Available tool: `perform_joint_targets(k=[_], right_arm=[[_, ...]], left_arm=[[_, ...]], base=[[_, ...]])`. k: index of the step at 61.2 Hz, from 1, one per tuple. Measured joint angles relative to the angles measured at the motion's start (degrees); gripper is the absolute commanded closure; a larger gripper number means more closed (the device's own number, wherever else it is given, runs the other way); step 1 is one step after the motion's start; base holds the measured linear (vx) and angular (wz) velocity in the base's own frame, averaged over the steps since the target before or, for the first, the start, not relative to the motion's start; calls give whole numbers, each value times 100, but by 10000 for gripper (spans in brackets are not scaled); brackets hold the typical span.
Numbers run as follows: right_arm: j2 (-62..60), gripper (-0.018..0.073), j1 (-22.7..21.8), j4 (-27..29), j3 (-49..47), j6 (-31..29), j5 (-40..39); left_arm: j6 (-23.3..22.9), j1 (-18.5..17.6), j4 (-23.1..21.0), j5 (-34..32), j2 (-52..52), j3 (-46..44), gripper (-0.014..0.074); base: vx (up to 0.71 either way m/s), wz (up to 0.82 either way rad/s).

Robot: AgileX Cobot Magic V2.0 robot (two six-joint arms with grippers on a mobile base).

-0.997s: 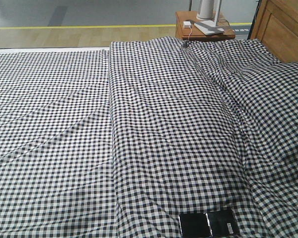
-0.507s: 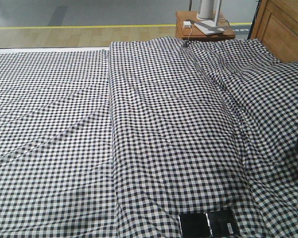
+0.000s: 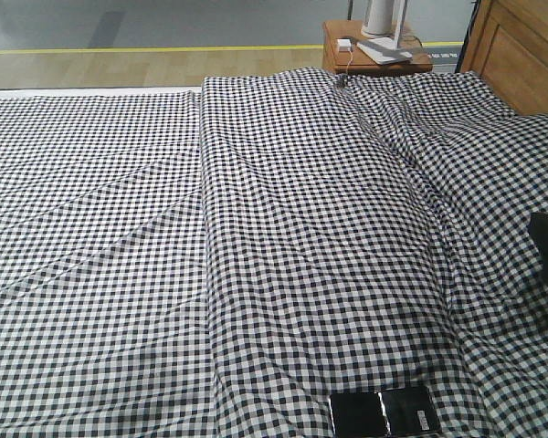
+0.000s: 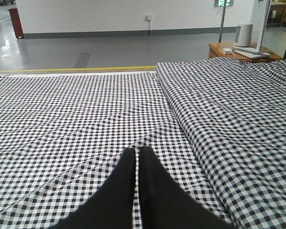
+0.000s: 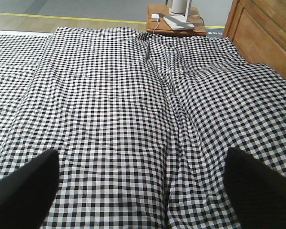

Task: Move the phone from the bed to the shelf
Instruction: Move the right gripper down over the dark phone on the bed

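Exterior front-facing view: the phone [image 3: 384, 412] is being shown lying flat on the bed [image 3: 256, 228], at the bottom edge of the frame, right of centre. The left gripper [image 4: 137, 153] is being held over the bed with fingers pressed together. The right gripper [image 5: 142, 160] is being held with fingers wide apart, gripping nothing.

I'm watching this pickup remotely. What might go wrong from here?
The phone lies flat on the creased bed cover, so the open right hand may pinch fabric or slip on the glossy surface. Neither wrist view shows the phone, and it sits at the front view's bottom edge, so aiming may be off.
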Motion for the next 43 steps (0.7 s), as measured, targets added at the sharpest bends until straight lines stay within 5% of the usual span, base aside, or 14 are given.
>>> perform_joint_targets(k=[32, 43], right_arm=[[0, -21, 0, 0, 0, 0, 47], [67, -24, 0, 0, -147, 202, 659]], left_arm=[[0, 0, 0, 0, 0, 0, 596], [0, 0, 0, 0, 0, 0, 596]], base=[[0, 0], [0, 0]])
